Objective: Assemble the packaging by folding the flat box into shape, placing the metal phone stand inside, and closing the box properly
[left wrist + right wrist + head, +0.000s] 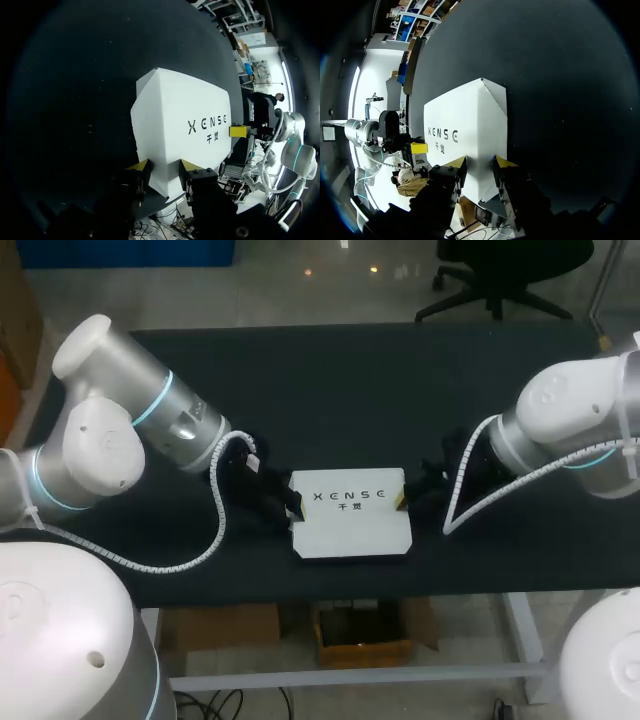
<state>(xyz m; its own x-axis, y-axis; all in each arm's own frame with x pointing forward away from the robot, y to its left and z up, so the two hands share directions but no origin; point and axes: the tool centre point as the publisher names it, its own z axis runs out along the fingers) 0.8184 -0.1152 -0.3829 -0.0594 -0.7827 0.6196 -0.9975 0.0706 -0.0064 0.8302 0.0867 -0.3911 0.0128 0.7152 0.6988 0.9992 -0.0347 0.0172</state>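
White box [350,527] pinched at both ends on our black surface [330,380].
It lies closed and flat-topped, dark lettering up, near the front edge; our left claw [165,167] and right claw [480,162] each clamp an opposite side of it.

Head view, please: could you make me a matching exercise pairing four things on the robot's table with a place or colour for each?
1 white box
2 left gripper
3 right gripper
4 table

A black
B at the box's right edge
C white, between both grippers
D at the box's left edge

Pairs: 1-C, 2-D, 3-B, 4-A
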